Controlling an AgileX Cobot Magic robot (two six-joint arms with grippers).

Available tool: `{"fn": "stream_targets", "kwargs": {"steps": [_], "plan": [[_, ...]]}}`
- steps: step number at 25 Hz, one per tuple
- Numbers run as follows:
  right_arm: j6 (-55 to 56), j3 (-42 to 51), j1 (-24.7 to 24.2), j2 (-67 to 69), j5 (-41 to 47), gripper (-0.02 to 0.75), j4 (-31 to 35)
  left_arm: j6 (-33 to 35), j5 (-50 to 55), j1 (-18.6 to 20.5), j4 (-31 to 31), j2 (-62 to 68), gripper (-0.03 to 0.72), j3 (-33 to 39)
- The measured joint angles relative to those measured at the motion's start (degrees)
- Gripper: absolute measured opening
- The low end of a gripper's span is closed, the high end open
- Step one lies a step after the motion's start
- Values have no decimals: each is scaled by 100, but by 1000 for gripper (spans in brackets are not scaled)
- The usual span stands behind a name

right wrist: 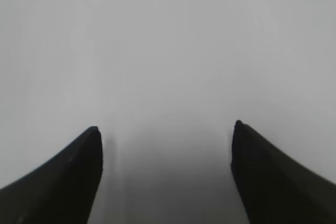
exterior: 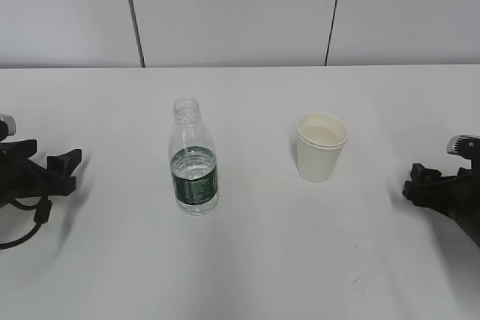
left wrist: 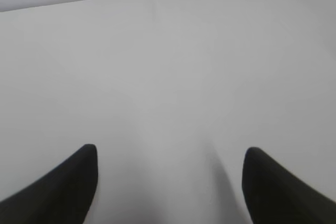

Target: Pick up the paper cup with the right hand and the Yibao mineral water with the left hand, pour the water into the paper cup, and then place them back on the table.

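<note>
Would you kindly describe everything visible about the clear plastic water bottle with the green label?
The small clear plastic bottle with a dark green label band stands upright on the plain white tabletop, left of the cream-white paper cup and apart from it. Its neck is open, with no cap, and its shoulders are ribbed. Clear water fills roughly the lower half. It is taller than the cup. Nothing touches it but the table; neither claw is near.

The light was even and soft, without glare on the table (exterior: pixel 262 260). Under the Yibao mineral water (exterior: pixel 194 162) and the paper cup (exterior: pixel 322 147) the shadows were faint. Darker soft shadows lay beside both arms at the picture edges. The exterior view was sharp. Both wrist views were dimmer and greyer, and the black fingertips (left wrist: pixel 68 182) (right wrist: pixel 73 177) looked blurred.
</note>
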Motion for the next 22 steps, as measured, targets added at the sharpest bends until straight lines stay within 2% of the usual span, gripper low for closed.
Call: {"fn": "stream_targets", "kwargs": {"steps": [5, 11, 17, 22], "plan": [[0, -256, -88, -15, 110, 593, -284, 17, 318, 0, -313, -137, 505, 0], [-136, -694, -97, -526, 1814, 592, -389, 16, 1253, 0, -560, -732, 494, -44], [-444, -1127, -97, -1490, 3685, 592, -424, -409, 3740, -23, -600, -1329, 481, -709], [-641, -1677, -97, -2123, 5441, 592, -424, -476, 5811, -134, -640, -1791, 480, -1538]]}}
